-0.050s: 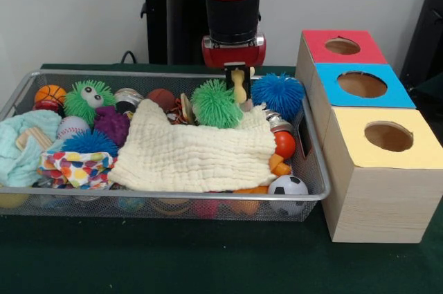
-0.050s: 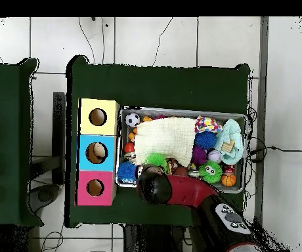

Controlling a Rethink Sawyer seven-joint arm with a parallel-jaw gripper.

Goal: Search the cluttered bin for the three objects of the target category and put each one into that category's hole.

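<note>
My gripper hangs over the far rim of the wire bin, between a green spiky ball and a blue spiky ball. The small pale yellow piece on it is one of its own fingers. To the right of the bin stand three wooden boxes with round holes: red top, blue top, yellow top. In the overhead view the arm's wrist covers the gripper, at the bin edge near the blue box and the red box.
A cream cloth covers the bin's middle. Around it lie a soccer ball, an orange ball, a baseball, a small basketball, a green spiky toy with eyes, a dotted cloth and a mint cloth.
</note>
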